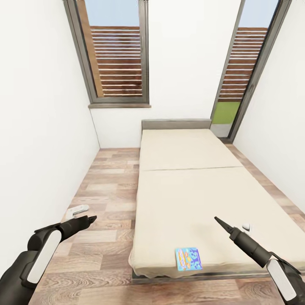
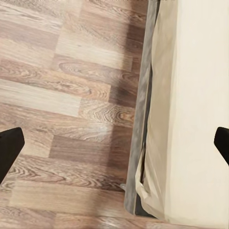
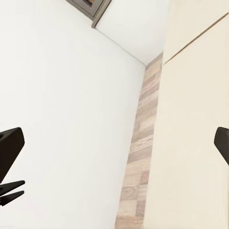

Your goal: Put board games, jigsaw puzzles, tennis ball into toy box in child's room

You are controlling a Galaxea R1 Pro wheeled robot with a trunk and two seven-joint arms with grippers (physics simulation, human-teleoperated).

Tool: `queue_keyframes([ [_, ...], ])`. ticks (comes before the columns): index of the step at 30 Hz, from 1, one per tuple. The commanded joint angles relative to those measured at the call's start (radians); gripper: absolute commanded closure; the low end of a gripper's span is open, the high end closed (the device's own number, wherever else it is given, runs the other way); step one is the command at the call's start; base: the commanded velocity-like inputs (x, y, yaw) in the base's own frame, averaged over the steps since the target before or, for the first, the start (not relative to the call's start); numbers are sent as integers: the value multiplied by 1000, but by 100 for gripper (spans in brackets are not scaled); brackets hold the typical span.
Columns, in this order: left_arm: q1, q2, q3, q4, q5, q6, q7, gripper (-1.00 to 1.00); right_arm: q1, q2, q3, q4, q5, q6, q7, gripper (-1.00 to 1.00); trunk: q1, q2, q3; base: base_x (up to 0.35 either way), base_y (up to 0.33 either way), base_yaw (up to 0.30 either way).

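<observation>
Head view, child's room: one bed (image 1: 186,186), beige, running from near to far; one board game (image 1: 188,259), blue and orange box, lay flat on the near end of the mattress, close to the edge. Left gripper (image 1: 84,221) hung over the wooden floor (image 1: 106,199) left of the bed, right gripper (image 1: 222,224) over the mattress right of the box. Jaws spread on both (wrist views showed fingertips wide apart, nothing between). Recommended handling: bring the right gripper down over one box edge, square to it, before closing; a flat box offers little else to pinch.
</observation>
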Motion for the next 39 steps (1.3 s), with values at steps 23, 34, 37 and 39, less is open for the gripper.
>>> queue_keyframes([
  [23,-1,0,0,-1,11,4,8,-100,-1,0,0,0,4,9,2,-100,88,-162,-35,0,0,0],
  [34,-1,0,0,-1,11,4,10,-100,-1,0,0,0,4,9,2,-100,130,-239,-51,0,0,0],
  [37,-1,0,0,-1,11,4,10,-100,-1,0,0,0,4,9,2,-100,142,-260,-56,0,0,0],
  [39,-1,0,0,-1,11,4,10,-100,-1,0,0,0,4,9,2,-100,150,-274,-59,0,0,0],
])
